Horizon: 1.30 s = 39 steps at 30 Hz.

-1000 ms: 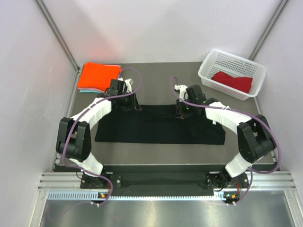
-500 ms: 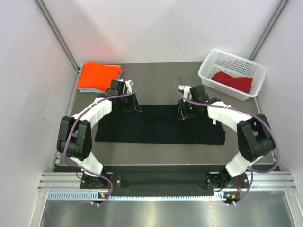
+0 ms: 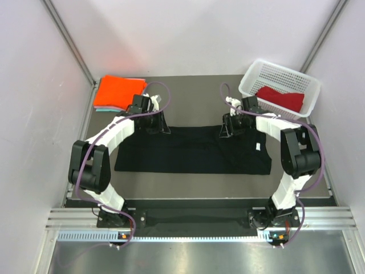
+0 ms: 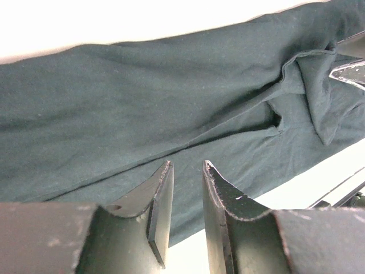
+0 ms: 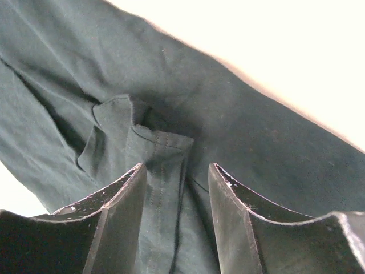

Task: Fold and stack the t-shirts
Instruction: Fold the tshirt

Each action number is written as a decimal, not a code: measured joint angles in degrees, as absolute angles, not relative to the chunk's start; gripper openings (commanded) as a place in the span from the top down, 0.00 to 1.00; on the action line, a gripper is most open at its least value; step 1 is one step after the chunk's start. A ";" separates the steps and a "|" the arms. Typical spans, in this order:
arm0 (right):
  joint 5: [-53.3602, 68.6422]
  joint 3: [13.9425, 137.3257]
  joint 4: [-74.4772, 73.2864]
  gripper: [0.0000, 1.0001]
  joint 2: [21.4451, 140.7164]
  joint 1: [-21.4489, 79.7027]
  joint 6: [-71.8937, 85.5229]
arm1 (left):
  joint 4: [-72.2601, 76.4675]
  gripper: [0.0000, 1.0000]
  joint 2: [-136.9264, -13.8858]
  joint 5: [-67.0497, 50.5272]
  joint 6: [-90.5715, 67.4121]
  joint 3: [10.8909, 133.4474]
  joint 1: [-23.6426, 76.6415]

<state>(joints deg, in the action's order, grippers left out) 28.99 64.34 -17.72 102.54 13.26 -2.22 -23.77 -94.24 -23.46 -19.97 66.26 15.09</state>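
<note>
Top external view: the black t-shirt [image 3: 194,151] lies spread in a wide band across the middle of the dark table [image 3: 188,85]. Its upper edge is partly covered by both arms. The left gripper [image 3: 153,127] sits at the upper left part of that edge and the right gripper [image 3: 225,130] at the upper right part; from this height neither claw's gap can be made out

At the upper left of the frame the orange t-shirt [image 3: 118,90] lies folded on the pale teal t-shirt [image 3: 101,108], of which only a thin strip along the lower edge shows. At the upper right the dark red t-shirt [image 3: 279,98] lies crumpled in the white mesh basket [image 3: 251,85], half hidden by its near wall

Left wrist view: the left gripper [image 4: 185,165] has its fingers a narrow way apart, tips bare, with black cloth [image 4: 142,97] behind them. A puckered fold shows at the right, and the frame's right edge cuts it off

Right wrist view: the right gripper [image 5: 177,168] has its fingers well apart, and a stitched hem fold of the black cloth [image 5: 256,148] lies loose in the gap. Whether the fingers touch it cannot be told
</note>
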 measured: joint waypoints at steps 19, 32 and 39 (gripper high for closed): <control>34.96 67.29 -17.50 0.57 107.53 12.99 -7.20 | -24.93 0.69 -94.24 -23.31 -19.38 66.89 15.03; 33.56 63.66 -15.94 0.79 101.80 18.48 -3.97 | -24.84 0.69 -94.26 -22.87 -19.40 66.89 15.03; 27.31 62.13 -16.12 0.62 97.80 27.70 1.93 | -23.14 0.69 -94.28 -24.10 -20.64 66.63 15.03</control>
<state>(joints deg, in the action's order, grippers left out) 27.31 62.13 -16.12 97.80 27.70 1.93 -23.14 -94.28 -24.10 -20.64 66.63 15.03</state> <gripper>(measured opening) 0.308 0.314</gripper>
